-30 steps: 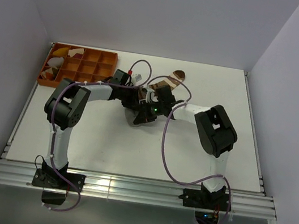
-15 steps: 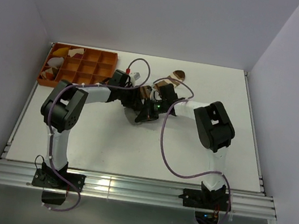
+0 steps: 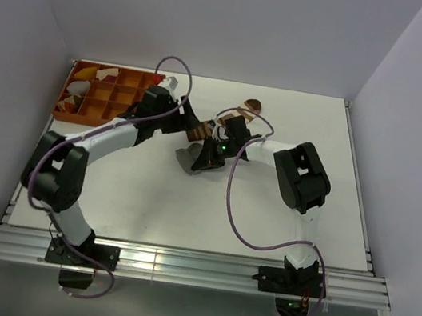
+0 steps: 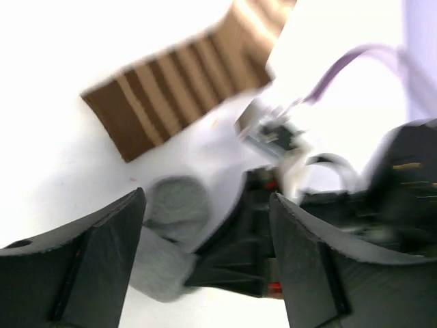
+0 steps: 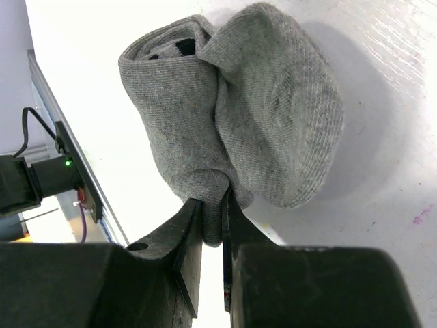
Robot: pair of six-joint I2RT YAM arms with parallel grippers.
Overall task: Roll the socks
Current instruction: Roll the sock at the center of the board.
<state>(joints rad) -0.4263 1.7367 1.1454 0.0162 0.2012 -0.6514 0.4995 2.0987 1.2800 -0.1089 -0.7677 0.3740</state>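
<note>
From above: a white table [image 3: 186, 211] with two arms reaching toward its middle. An orange tray [image 3: 125, 87] sits in the far left corner, with yellow and white cloth pieces [image 3: 87, 72] in its left compartments. The grey sock [image 3: 192, 161] lies bunched near the table's centre. The right gripper [image 3: 210, 154] is down on the sock's right side. The left gripper [image 3: 190, 128] is just beyond the sock, toward the tray. The brown sock [image 3: 247, 109], striped white, lies flat toward the far edge, partly hidden by the right arm and cable.

Left wrist, blurred: the left gripper [image 4: 206, 198] has its two dark fingers [image 4: 102, 266] spread wide with nothing between them. Past them lies the grey sock [image 4: 174, 205], with the black right gripper [image 4: 252, 232] against it. The brown sock [image 4: 184, 96] lies farther off on the white table [image 4: 54, 157].

Right wrist: the right gripper [image 5: 213, 212] has its fingers [image 5: 191, 232] nearly closed, pinching a fold at the edge of the grey sock [image 5: 259, 116]. The sock is loosely folded and bunched, its dark-striped cuff showing at one end. It rests on the table [image 5: 382, 205].
</note>
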